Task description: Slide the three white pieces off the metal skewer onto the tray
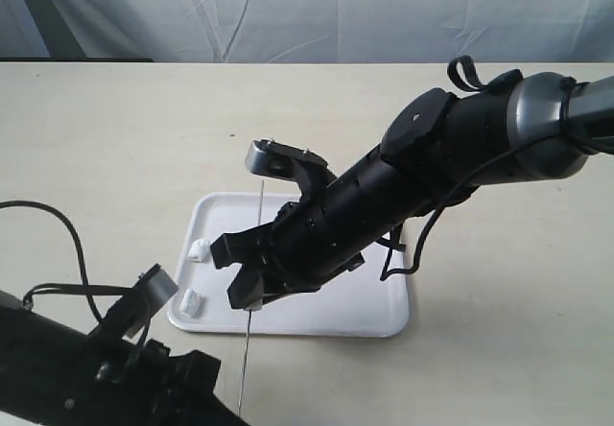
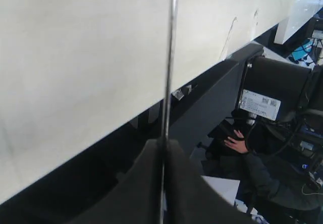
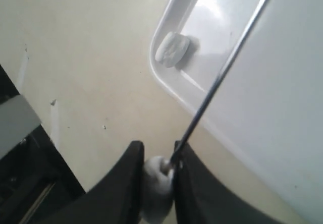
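The white tray (image 1: 384,306) lies mid-table. Two white pieces rest on its left side, one further back (image 1: 199,249) and one at the front corner (image 1: 191,302). The thin metal skewer (image 1: 251,344) runs over the tray's front edge. My left gripper (image 2: 162,146) is shut on the skewer's (image 2: 169,57) near end, low in the exterior view (image 1: 230,414). My right gripper (image 1: 247,296) reaches over the tray. It is shut on the third white piece (image 3: 157,183), which is still threaded on the skewer (image 3: 222,77). Two loose pieces show on the tray (image 3: 282,82).
The beige table (image 1: 115,148) stretches around the tray, with a white cloth backdrop (image 1: 288,9) behind it. A black cable (image 1: 58,217) loops at the left by my left arm. My right arm (image 1: 460,148) crosses above the tray's right half.
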`<state>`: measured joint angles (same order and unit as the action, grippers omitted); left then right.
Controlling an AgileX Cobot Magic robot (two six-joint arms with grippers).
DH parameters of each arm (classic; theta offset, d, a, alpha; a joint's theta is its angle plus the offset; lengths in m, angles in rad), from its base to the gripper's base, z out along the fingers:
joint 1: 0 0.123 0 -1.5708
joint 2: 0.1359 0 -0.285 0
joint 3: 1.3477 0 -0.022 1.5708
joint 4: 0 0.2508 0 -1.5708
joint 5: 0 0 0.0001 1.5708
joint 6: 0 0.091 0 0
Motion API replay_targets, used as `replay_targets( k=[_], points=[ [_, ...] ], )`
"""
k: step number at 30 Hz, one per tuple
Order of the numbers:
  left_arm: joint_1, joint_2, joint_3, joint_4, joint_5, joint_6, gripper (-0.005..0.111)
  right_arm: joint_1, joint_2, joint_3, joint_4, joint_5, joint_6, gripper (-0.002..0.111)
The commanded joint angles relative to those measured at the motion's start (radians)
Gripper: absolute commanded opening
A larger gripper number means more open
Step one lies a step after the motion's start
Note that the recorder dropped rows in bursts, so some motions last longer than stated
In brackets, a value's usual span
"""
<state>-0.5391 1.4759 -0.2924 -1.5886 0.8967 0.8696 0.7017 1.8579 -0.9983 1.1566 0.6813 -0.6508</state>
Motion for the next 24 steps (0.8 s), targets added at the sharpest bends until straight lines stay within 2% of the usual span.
replay_targets(
  k=[1, 12, 24],
  points=[
    [-0.011, 0.001, 0.071, 0.038, 0.066, 0.004, 0.0, -0.004, 0.002, -0.004, -0.044, -0.108, -0.011, 0.019],
    [-0.011, 0.001, 0.166, 0.053, 0.186, 0.032, 0.0, -0.006, 0.002, -0.036, -0.121, -0.238, -0.005, 0.019],
    [-0.011, 0.001, 0.243, 0.089, 0.229, 0.056, 0.0, -0.137, 0.002, -0.117, -0.15, -0.182, -0.001, 0.019]
  ],
)
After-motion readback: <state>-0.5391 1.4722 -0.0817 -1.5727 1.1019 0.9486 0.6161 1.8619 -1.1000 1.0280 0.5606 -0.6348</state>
